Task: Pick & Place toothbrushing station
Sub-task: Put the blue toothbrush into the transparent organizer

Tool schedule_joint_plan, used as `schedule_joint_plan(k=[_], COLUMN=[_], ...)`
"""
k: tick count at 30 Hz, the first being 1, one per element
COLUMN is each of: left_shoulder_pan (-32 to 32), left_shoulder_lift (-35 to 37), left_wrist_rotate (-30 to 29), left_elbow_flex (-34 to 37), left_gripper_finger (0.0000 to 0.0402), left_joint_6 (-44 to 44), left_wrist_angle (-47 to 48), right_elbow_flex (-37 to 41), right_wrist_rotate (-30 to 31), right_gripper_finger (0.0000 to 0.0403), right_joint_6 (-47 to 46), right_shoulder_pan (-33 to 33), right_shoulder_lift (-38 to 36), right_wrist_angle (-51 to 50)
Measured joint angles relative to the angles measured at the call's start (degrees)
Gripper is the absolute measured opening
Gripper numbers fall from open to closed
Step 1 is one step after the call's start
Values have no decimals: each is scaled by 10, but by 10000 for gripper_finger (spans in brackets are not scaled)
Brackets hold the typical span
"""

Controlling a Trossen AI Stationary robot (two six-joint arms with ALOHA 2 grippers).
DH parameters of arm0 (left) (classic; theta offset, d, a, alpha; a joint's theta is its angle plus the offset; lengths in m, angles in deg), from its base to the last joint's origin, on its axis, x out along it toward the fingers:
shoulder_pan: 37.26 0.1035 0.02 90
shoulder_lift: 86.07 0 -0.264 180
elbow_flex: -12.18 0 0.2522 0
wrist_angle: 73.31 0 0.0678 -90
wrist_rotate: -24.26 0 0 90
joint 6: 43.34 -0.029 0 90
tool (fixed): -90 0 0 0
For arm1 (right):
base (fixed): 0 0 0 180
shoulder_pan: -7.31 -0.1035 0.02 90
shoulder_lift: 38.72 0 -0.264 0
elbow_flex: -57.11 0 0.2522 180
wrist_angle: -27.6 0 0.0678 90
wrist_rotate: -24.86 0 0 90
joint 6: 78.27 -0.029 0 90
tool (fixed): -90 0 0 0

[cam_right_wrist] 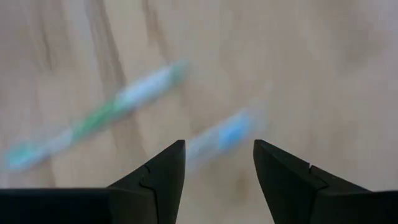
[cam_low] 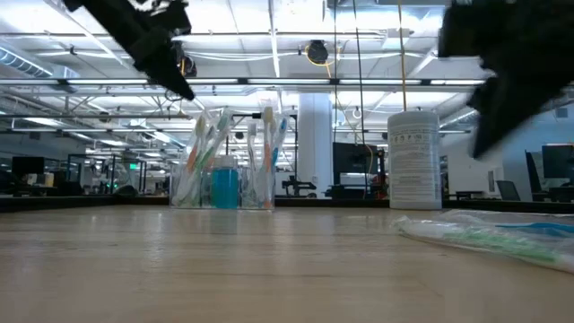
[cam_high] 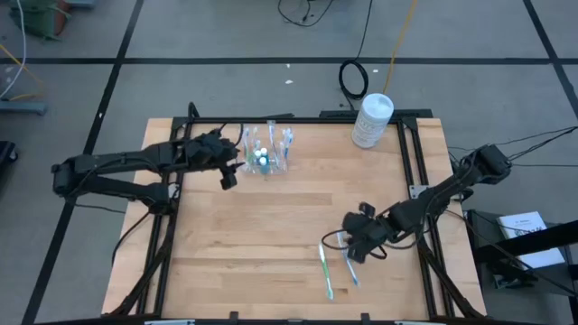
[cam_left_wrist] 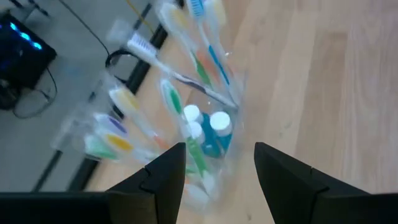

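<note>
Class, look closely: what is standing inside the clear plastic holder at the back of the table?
The clear plastic holder holds several upright toothbrushes and small blue white-capped bottles. Overlapping brushes hide the exact count and the holder's floor.

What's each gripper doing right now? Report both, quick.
Left gripper: open, empty, beside the holder.
Right gripper: open, empty, above the toothbrushes on the table.

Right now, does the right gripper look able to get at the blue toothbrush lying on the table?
Probably yes: the right gripper hangs open just above the blue toothbrush, with nothing between them; the green toothbrush lies apart beside it.
</note>
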Motion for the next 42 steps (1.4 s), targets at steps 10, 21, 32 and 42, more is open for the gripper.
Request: schedule_joint_plan(k=[10,21,32,42], left_shoulder_pan=[-23,-28,-28,-28], left_shoulder_lift=[-6,-12,-12,-12], left_wrist_rotate=[0,0,5,9], left_elbow_flex=[130,145,145,145], left_gripper_finger=[198,198,198,198], left_joint_6=[76,64,62,49], left_wrist_angle=[-139,-187,-186,-186], right_elbow_flex=[72,86,88,89], right_wrist_rotate=[-131,-93,-90,-88], right_gripper_finger=[180,179,51,32], right_joint_6=[-214,-207,-158,-97], right_shoulder_pan=[-15,6,44,106], right_shoulder_lift=[58,109,112,65], right_wrist_angle=[123,200,209,213])
